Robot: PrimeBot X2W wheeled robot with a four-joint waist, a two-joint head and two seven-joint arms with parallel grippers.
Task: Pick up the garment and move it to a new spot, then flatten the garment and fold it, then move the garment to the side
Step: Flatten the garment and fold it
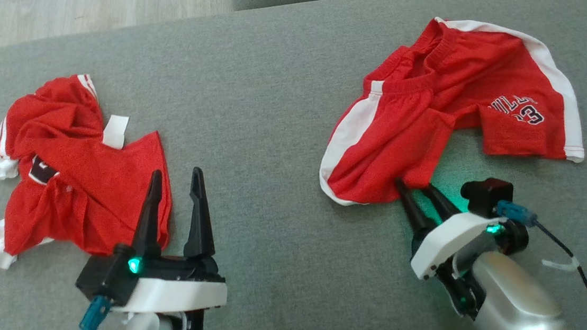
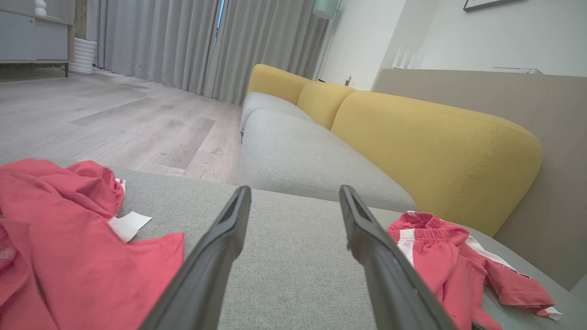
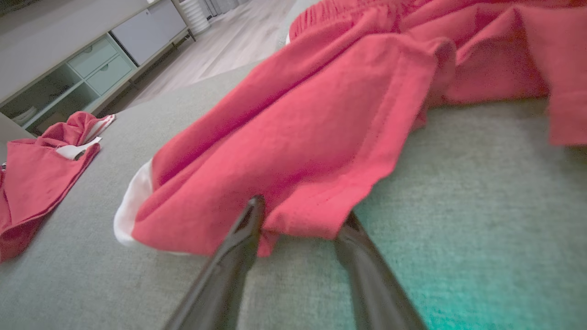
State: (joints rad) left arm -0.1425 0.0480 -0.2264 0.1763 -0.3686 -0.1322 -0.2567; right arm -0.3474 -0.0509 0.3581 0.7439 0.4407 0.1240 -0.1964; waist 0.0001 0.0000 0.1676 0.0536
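We work on the grey sofa seat (image 1: 275, 81), which spans the head view. The red shorts (image 1: 428, 121), our garment, lie rumpled at its upper right with their white side stripes showing. A red jersey (image 1: 89, 193) sits crumpled at the left. At lower left the left gripper (image 1: 176, 174) hangs just beside the jersey's edge, its claw spread wide and empty. At lower right the right gripper (image 1: 412, 186) stands partly apart astride the near hem (image 3: 302, 220) of the shorts, with a fold of cloth between the fingers. It is still closing and has not bitten yet. For a sound pick-up, we judge, the fingers should reach past the stitched edge and pinch both layers before lifting, or the thin hem may slip out.
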